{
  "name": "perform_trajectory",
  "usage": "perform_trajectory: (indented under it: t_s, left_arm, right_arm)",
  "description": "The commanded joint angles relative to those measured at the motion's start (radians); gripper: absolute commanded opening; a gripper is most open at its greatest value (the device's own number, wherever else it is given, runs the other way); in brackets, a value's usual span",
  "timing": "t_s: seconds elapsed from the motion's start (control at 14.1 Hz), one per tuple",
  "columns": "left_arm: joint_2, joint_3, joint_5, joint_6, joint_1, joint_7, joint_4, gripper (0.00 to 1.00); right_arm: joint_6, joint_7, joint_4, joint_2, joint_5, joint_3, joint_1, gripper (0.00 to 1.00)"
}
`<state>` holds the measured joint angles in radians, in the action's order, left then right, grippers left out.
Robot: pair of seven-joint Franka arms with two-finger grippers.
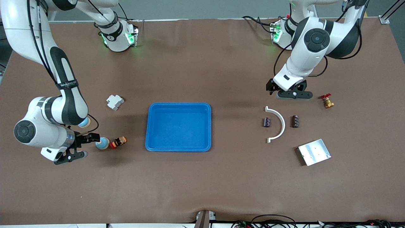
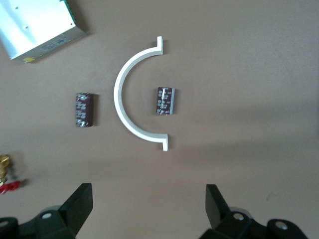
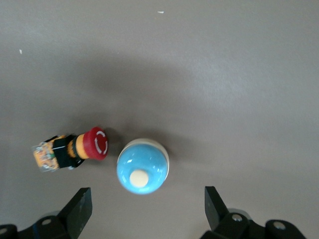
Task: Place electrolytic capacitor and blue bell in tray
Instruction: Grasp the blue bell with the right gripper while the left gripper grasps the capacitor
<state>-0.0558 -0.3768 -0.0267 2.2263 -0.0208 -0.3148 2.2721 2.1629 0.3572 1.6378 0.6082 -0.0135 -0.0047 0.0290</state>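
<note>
The bright-blue tray (image 1: 178, 106) lies mid-table. A blue bell (image 1: 102, 143) with a cream top stands toward the right arm's end; it also shows in the right wrist view (image 3: 142, 166). My right gripper (image 1: 81, 148) is open and empty, hovering just beside the bell (image 3: 148, 206). A second blue bell (image 1: 84, 122) is partly hidden by the right arm. Two dark electrolytic capacitors (image 1: 267, 122) (image 1: 295, 121) lie toward the left arm's end; both show in the left wrist view (image 2: 165, 100) (image 2: 83, 109). My left gripper (image 1: 286, 92) is open and empty above the table near them (image 2: 149, 204).
A red-capped push button (image 1: 118, 142) (image 3: 75, 148) lies beside the bell. A white half-ring (image 1: 277, 124) (image 2: 130, 94) curves between the capacitors. A silver plate (image 1: 314, 152) (image 2: 37, 25), a brass valve (image 1: 327, 101) and a white clip (image 1: 115, 102) lie around.
</note>
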Motion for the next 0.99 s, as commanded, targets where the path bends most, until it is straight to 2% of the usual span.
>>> perform_trajectory:
  t_s: [0.0, 0.42, 0.71, 0.92]
  left_arm:
    - [0.057, -0.004, -0.047, 0.111, 0.009, 0.014, 0.036, 1.00]
    - [0.232, -0.004, -0.159, 0.237, 0.048, 0.014, 0.026, 1.00]
    - [0.336, -0.004, -0.176, 0.262, 0.065, 0.010, -0.029, 1.00]
    - [0.379, 0.001, -0.176, 0.292, 0.064, 0.005, -0.049, 1.00]
  right_arm:
    - [0.044, 0.049, 0.030, 0.016, 0.017, 0.002, -0.001, 1.00]
    - [0.075, 0.054, 0.063, 0.042, 0.018, 0.002, -0.018, 1.00]
    - [0.090, 0.055, 0.063, 0.059, 0.023, 0.002, -0.017, 1.00]
    - [0.098, 0.084, 0.063, 0.068, 0.023, 0.002, -0.011, 1.00]
